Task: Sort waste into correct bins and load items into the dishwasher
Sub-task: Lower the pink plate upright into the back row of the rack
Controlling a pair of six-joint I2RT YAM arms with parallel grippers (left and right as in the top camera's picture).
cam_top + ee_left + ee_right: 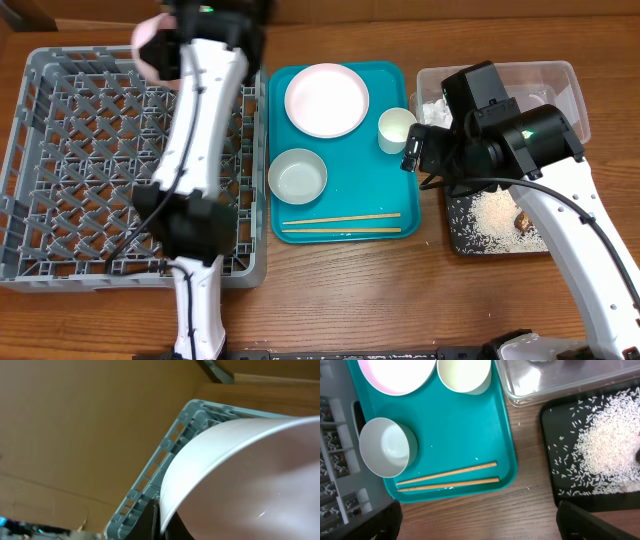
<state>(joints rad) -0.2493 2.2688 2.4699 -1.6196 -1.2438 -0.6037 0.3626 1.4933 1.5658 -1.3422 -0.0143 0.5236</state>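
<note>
My left gripper [159, 522] is shut on the rim of the large pale pink plate [250, 480] and holds it tilted over the far edge of the grey dish rack [60, 150]; the plate also shows overhead [152, 48]. My right gripper [480, 522] is open and empty above the table, between the teal tray and the black tray [560, 425]. The smaller plate [327, 99], bowl [297, 176], cup [396, 129] and two chopsticks [340, 223] lie on the teal tray. Rice [605, 440] and a brown lump [523, 218] lie in the black tray. White tissue [432, 108] is in the clear tub [560, 80]. The red wrapper is hidden.
The teal serving tray [390, 200] sits between the rack and the bins. My right arm covers part of the clear tub and the black tray. The rack's corner [165, 455] shows against a cardboard wall in the left wrist view. A few rice grains lie on the teal tray.
</note>
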